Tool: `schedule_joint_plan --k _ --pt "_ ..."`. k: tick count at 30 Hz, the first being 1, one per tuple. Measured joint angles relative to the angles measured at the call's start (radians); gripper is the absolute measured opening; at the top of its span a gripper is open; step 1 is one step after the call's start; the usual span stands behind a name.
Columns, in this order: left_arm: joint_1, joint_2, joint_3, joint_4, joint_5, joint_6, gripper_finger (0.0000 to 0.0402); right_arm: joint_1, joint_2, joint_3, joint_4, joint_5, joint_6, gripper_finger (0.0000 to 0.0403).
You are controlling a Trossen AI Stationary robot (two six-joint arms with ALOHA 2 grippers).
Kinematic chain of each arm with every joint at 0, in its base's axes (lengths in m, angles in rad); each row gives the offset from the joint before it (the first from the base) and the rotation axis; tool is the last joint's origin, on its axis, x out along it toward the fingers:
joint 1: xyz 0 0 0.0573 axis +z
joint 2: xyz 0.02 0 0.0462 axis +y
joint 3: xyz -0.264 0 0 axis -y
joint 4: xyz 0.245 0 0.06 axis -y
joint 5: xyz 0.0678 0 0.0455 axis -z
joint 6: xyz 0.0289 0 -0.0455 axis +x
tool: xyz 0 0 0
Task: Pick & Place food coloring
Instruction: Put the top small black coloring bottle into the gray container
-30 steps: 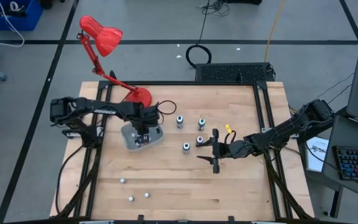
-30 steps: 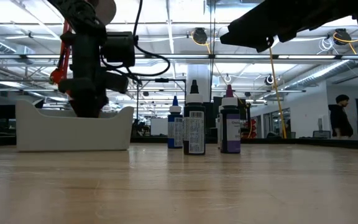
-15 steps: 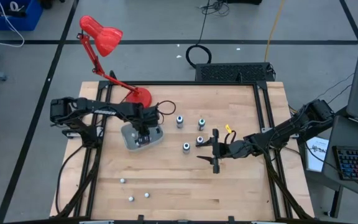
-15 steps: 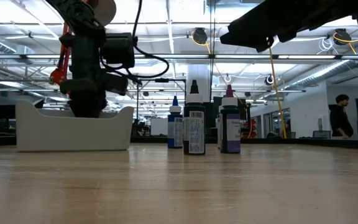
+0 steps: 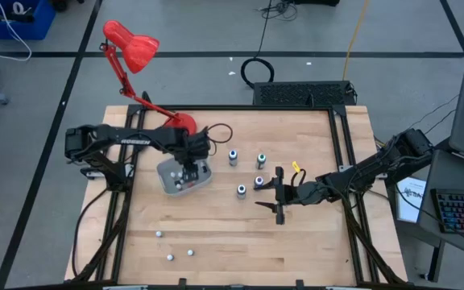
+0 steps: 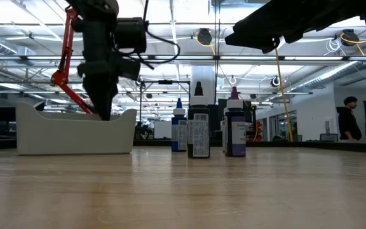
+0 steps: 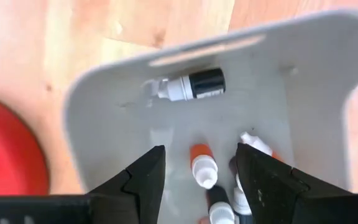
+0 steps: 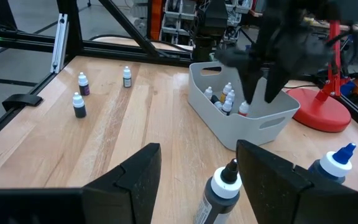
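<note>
Orange-bodied food coloring (image 7: 202, 163) in tray (image 7: 104, 118) between open left tool (image 7: 199, 177) fingers.

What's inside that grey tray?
Several small food coloring bottles lie loose in the tray, one dark-bodied off by itself. The open left gripper above hides part of the pile, so no full count.

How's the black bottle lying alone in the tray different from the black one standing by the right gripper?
The tray's black bottle lies on its side; the standing black bottle is upright on the table. The first rests inside the tray, under the open left gripper; the second stands before the open right gripper. Both have dark bodies and white collars.
</note>
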Motion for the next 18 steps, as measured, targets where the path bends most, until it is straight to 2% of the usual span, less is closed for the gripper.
schedule_joint_plan --k 5,8,14,16,18 --pt "-0.024 0.000 0.125 -0.181 -0.002 -0.067 0.0200 0.000 0.000 0.000 0.000 0.000 0.000 0.0196" --pt "-0.099 -0.001 0.183 -0.266 0.006 -0.093 0.0200 0.000 0.000 0.000 -0.002 0.000 0.000 0.0196" --pt "-0.414 -0.002 0.226 -0.206 0.087 -0.167 0.0200 0.000 0.000 0.000 -0.016 0.000 0.000 0.0196" --pt "-0.530 -0.002 0.226 -0.159 0.078 -0.226 0.0200 0.000 0.000 0.000 -0.016 0.000 0.000 0.0196" --pt "-0.636 -0.002 0.226 -0.131 0.019 -0.314 0.0200 0.000 0.000 0.000 -0.015 0.000 0.000 0.0196"
